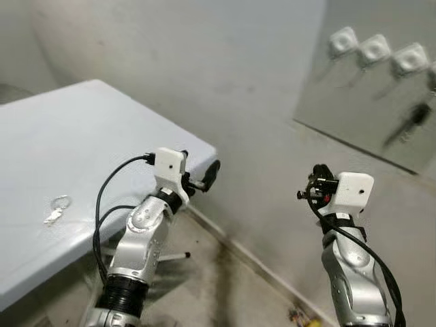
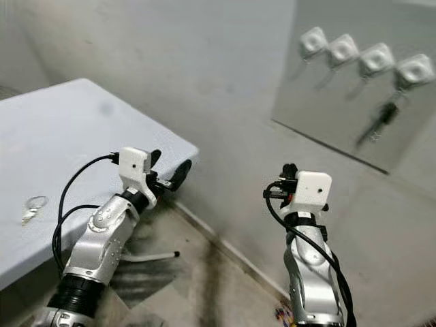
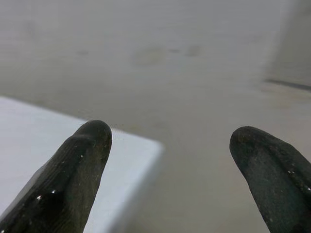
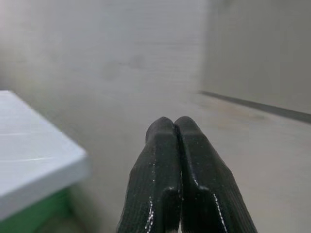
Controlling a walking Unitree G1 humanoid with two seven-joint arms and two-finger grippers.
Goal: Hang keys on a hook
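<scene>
Your head camera looks down into a room corner. A pale blue-white table fills the left side, its near corner reaching toward a plain grey wall. The keys, a small silver ring with a key attached, lie flat on the tabletop near its left front edge, well apart from both grippers.

On the wall to your right hangs a grey panel carrying a row of 4 white hooks. A dark object, blurred, hangs below the hook at the right end; you cannot tell what it is.

Your left gripper is raised beside the table's near corner, clear of the surface, with its fingers spread wide and nothing between them. Your right gripper is raised in front of the wall, below and to the left of the panel, its 2 fingertips pressed together and empty.

The floor below is worn and stained, with a pale skirting line along the wall's base. A thin white table leg shows beneath the tabletop, and a small coloured scrap lies on the floor by your right arm.
</scene>
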